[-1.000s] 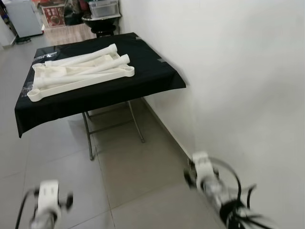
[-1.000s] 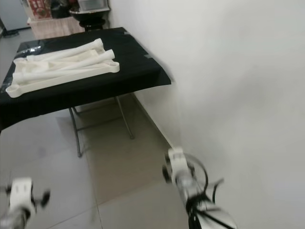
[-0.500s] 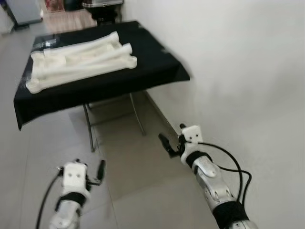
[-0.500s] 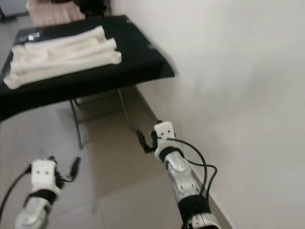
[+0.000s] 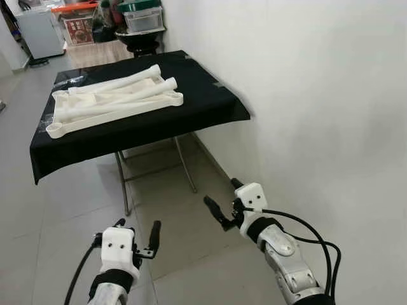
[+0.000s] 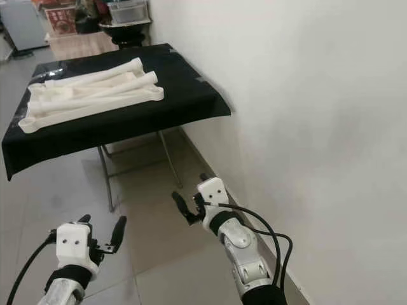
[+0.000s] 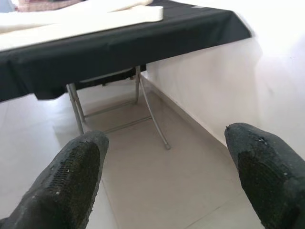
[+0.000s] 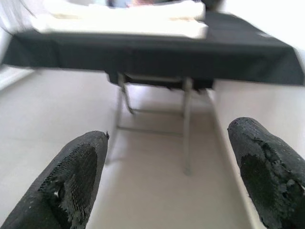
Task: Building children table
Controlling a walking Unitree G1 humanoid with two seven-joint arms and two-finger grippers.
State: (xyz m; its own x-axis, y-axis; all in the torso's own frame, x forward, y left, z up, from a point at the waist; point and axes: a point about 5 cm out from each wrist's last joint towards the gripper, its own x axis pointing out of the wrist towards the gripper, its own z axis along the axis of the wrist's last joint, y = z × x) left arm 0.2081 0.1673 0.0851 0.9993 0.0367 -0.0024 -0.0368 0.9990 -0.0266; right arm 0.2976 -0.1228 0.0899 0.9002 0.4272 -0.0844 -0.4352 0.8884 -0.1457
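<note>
Several white plastic table parts (image 5: 114, 101), long legs and a flat frame, lie piled on a folding table draped in black cloth (image 5: 203, 111), some way ahead of me. Both arms are raised in front of me over the tiled floor, short of the table. My left gripper (image 5: 136, 229) is open and holds nothing; in the left wrist view its fingers (image 7: 71, 183) stand wide apart and point at the table's front edge (image 7: 119, 47). My right gripper (image 5: 222, 197) is open and empty too, close to the wall, with its fingers (image 8: 74, 179) spread toward the table legs (image 8: 186, 124).
A white wall (image 5: 318, 95) runs along the right, right up to the table. Grey metal folding legs (image 5: 184, 162) stand under the cloth. Behind the table are a dark round stand with boxes (image 5: 141, 32) and a white appliance (image 5: 35, 32). Open tiled floor (image 5: 63, 203) lies to the left.
Both arms have come up from the bottom edge into plain view, fingers toward the table. The camera has shifted and steadied; the table parts lie as before.
</note>
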